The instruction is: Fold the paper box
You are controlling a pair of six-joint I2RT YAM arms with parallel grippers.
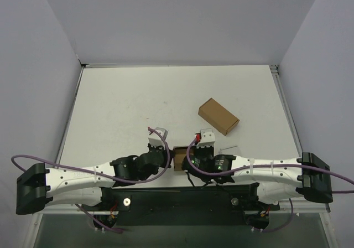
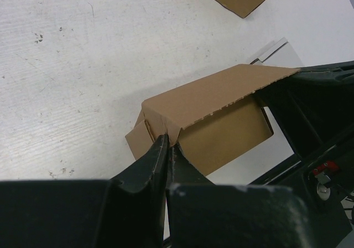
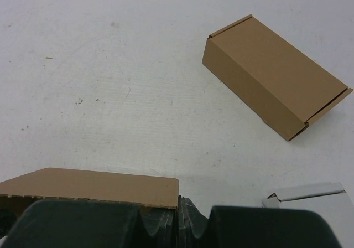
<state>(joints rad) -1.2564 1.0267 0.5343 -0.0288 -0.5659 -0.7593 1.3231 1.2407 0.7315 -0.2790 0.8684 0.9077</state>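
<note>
Two white-and-black robot arms reach in from the near edge of a broad white table (image 1: 138,104), the left arm (image 1: 77,179) and the right arm (image 1: 265,170) meeting at its centre. Farther back and to the right lies a long, oblong brown cardboard carton (image 1: 218,116), closed and flat on the surface, well apart from both arms.

Between the two wrists, close to the near edge, sits the paper box (image 2: 215,109) – a small carton of thin plain brown kraft card, partly formed. Its lid panel slopes over the body, and a small side tab sticks out at the lower left corner. The perforated crease along the lid's front edge shows in the left wrist view.

One small white-grey rectangular slab (image 2: 274,51) lies on the table just to the right of the box.

Left gripper (image 2: 168,143): the fingers are pinched nearly together on the box's near corner, gripping the card there. Right gripper (image 3: 180,209): the fingers are nearly closed right at the end of the lid panel, gripping the card between them.
</note>
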